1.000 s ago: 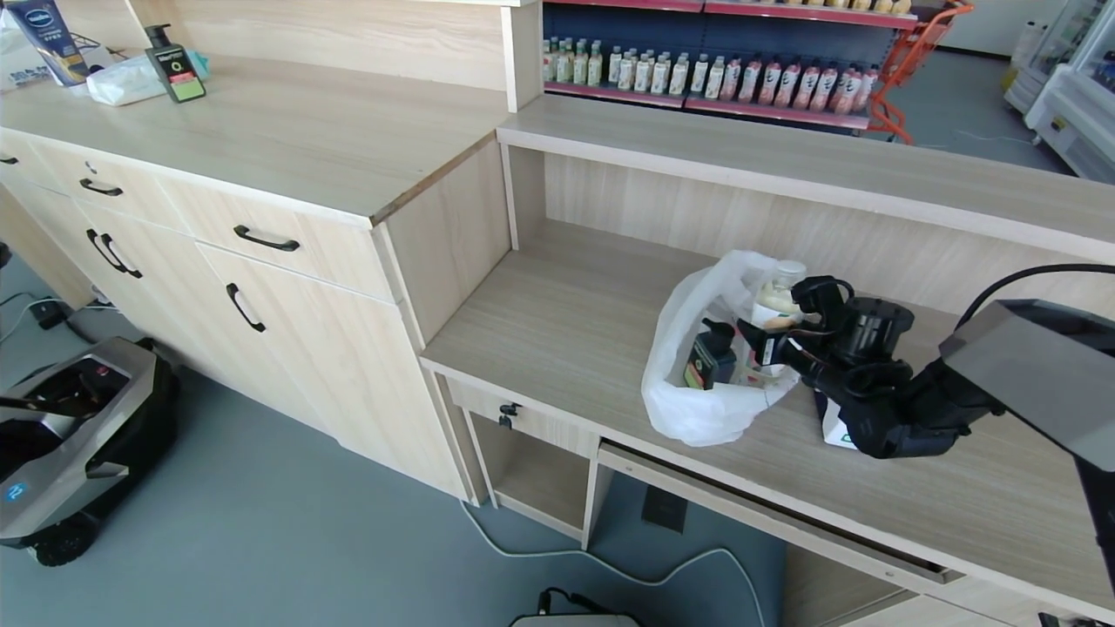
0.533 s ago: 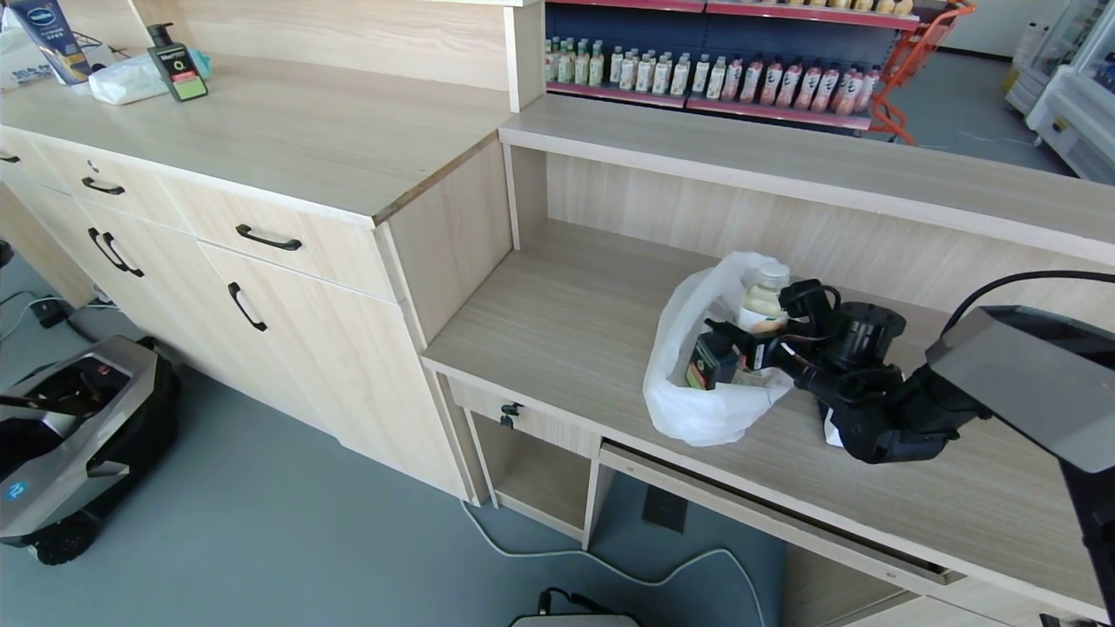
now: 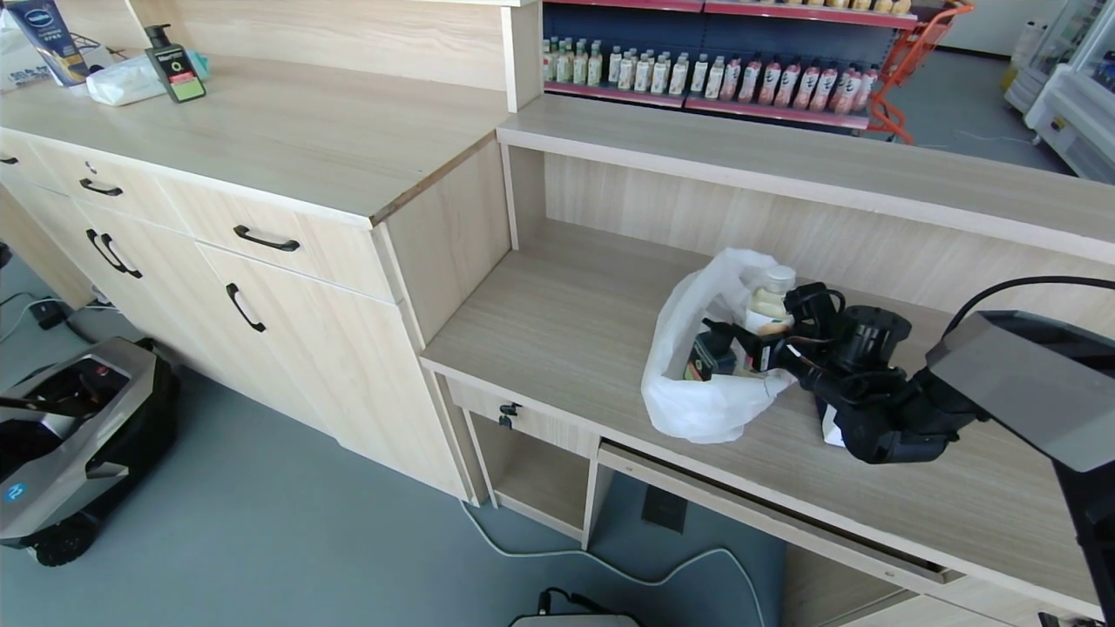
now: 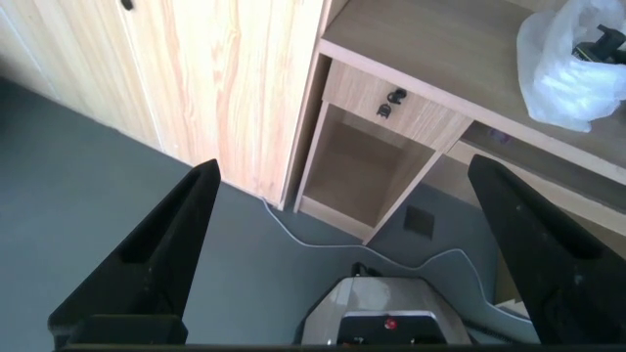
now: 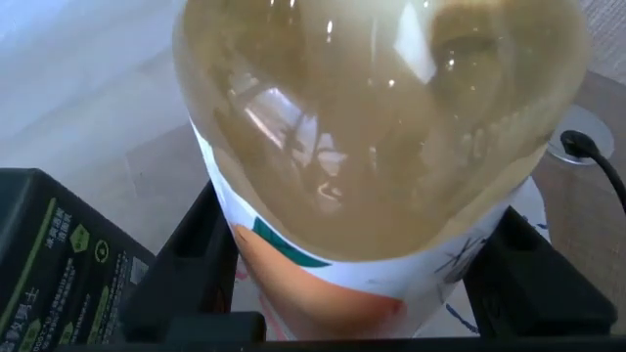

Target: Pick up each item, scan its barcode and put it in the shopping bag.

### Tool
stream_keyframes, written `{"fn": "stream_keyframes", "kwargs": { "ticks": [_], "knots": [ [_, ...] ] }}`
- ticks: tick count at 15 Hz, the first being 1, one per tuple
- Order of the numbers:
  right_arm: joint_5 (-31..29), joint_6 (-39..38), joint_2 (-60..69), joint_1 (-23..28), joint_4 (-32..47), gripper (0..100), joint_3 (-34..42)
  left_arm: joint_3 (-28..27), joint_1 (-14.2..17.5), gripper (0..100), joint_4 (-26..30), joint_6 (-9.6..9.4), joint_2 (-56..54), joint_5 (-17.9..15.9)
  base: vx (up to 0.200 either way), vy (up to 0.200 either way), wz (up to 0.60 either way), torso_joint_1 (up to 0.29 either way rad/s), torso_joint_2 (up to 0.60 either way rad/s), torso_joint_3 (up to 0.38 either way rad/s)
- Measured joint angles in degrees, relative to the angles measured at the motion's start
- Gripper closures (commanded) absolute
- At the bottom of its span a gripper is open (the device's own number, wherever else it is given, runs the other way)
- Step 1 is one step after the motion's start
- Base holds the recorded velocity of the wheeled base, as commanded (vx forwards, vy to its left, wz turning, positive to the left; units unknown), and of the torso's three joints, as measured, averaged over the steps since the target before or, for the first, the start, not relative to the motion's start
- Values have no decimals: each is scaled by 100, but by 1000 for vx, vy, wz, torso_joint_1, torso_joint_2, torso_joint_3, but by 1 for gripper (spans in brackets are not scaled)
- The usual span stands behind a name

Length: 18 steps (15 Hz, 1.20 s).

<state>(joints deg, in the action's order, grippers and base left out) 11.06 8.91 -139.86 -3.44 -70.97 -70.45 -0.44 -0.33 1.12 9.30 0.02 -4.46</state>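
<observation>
A white plastic shopping bag [image 3: 697, 396] stands open on the lower counter [image 3: 575, 322]. My right gripper [image 3: 768, 347] is at the bag's mouth, shut on a bottle [image 3: 770, 303] with a white cap and pale yellowish liquid. The bottle is upright and partly inside the bag. A dark pump bottle [image 3: 707, 353] sits in the bag beside it. In the right wrist view the bottle [image 5: 381, 147] is held between the two fingers [image 5: 191, 269], with the dark pump bottle [image 5: 59, 269] next to it. My left gripper [image 4: 342, 254] hangs open over the floor, far from the bag [image 4: 572, 68].
A white packet [image 3: 832, 431] lies under my right arm. The upper counter at the left holds a pump bottle [image 3: 176, 71], a blue carton [image 3: 48, 30] and a white pack [image 3: 131, 83]. A raised shelf wall [image 3: 784, 165] runs behind the bag.
My right gripper has barely moved, and the bottle and the bag look much the same.
</observation>
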Motion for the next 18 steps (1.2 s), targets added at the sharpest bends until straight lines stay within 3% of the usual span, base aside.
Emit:
{"fn": "stream_keyframes", "kwargs": {
  "ticks": [9,10,18],
  "knots": [
    [191,162,-121,-9,-137,100,6,0,0,0,0,0,0,0,0,0,0,0,0,0],
    [189,165,-121,-6,-139,0,30,0,-2,0,0,0,0,0,0,0,0,0,0,0],
    [356,154,362,102,-208,0,618,0,-2,0,2,0,0,0,0,0,0,0,0,0]
  ]
}}
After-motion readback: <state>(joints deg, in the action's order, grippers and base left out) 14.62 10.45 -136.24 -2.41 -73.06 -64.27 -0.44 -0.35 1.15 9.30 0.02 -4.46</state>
